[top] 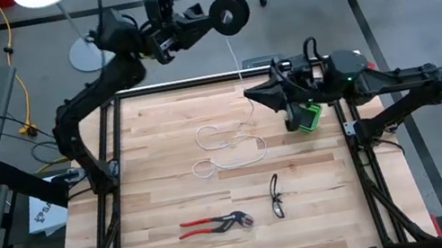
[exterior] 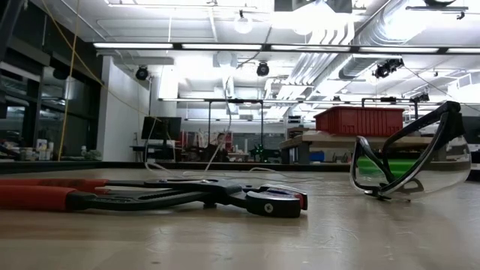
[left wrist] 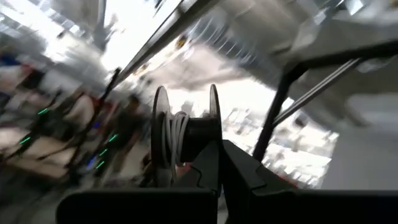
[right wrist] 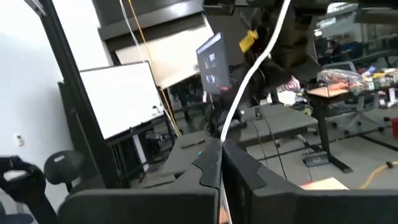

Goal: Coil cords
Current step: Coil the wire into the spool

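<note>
Red-handled pliers (exterior: 150, 196) fill the lower left of the low view, with safety glasses (exterior: 409, 161) at right on the worktop (exterior: 300, 240). From above, the left gripper (top: 216, 17) sits at upper centre beyond the worktop's far edge, closed on the black spool (top: 230, 13); the white cord (top: 229, 145) hangs from it and loops across the middle of the boards. The right gripper (top: 254, 93), right of centre, is pinched shut on the cord. The left wrist view shows cord wound on the spool at centre. The right wrist view shows cord rising diagonally from closed fingers (right wrist: 239, 171).
</note>
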Controlling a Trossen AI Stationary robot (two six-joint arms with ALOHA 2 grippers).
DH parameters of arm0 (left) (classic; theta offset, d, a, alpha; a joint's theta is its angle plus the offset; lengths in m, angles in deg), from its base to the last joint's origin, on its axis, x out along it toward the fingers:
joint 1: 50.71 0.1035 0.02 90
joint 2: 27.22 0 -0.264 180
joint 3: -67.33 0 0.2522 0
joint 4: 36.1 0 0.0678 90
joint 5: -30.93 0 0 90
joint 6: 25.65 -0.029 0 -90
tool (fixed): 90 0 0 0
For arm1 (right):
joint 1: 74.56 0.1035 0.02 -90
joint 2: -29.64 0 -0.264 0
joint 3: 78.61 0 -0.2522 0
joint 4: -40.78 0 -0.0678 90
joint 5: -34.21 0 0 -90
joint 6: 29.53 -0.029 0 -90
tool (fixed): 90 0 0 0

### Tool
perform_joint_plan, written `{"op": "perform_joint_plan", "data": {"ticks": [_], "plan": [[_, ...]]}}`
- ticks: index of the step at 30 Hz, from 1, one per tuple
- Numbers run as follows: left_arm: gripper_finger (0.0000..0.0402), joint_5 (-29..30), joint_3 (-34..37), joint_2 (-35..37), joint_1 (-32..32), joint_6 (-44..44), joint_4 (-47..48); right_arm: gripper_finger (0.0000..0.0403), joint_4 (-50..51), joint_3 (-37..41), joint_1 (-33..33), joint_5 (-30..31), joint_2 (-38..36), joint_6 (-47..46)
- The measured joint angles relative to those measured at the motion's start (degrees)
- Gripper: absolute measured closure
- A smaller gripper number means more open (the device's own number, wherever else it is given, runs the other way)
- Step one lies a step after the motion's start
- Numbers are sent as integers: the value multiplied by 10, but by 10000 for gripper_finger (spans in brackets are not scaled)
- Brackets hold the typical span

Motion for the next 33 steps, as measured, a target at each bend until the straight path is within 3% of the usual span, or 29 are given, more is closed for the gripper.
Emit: {"op": "perform_joint_plan", "data": {"ticks": [6, 11, 16, 21, 26, 29, 33], "plan": [[401, -62, 0, 59, 20, -73, 243, 403, 58, 0, 0, 13, -35, 5], [401, -72, 0, 97, 20, -132, 485, 403, 57, 0, -9, 19, -53, 19], [401, -71, 0, 106, 10, -146, 591, 403, 49, 0, -29, 17, -55, 19], [401, -74, 0, 91, -11, -136, 615, 403, 23, 0, -49, -21, -49, 12], [401, -146, 0, 51, -47, -90, 595, 403, 5, 0, -64, -54, -34, -1], [401, -184, 0, 22, -75, -57, 531, 403, -2, 0, -70, -83, -19, -12], [401, -230, 0, -16, -101, 18, 370, 403, -25, 0, -70, -115, -3, -12]]}}
